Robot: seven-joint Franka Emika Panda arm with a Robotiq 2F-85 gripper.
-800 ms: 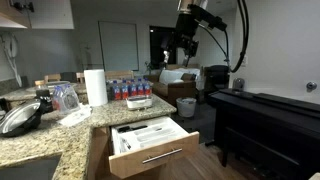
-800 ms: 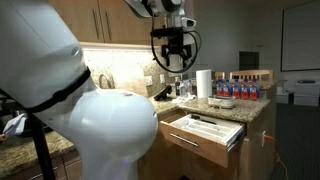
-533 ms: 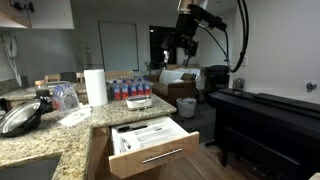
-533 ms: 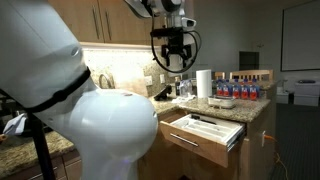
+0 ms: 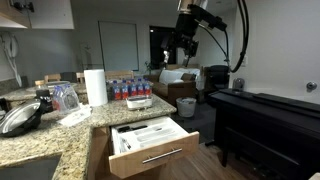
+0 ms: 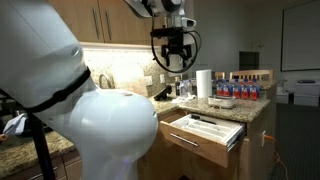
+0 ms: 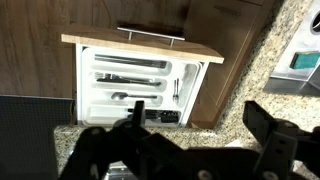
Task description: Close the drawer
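Drawer stands pulled well out from under the granite countertop, its front clear of the cabinet face in both exterior views. Light-brown wood, flat front, horizontal silver bar handle across the front. The white cutlery insert is exposed from above, with long compartments holding cutlery, a silver spoon among it. The wrist view looks straight down into the drawer, its front and handle toward the top of that picture and the insert below. Gripper hangs high in the air, above counter level and well apart from the drawer, touching nothing. In an exterior view its fingers point down and are spread wide with nothing between them; in the wrist view the gripper shows as two dark, blurred shapes along the bottom edge. On the countertop, a paper towel roll stands upright, with a pack of water bottles just beside it. A silver pan lid lies near the counter's other end.
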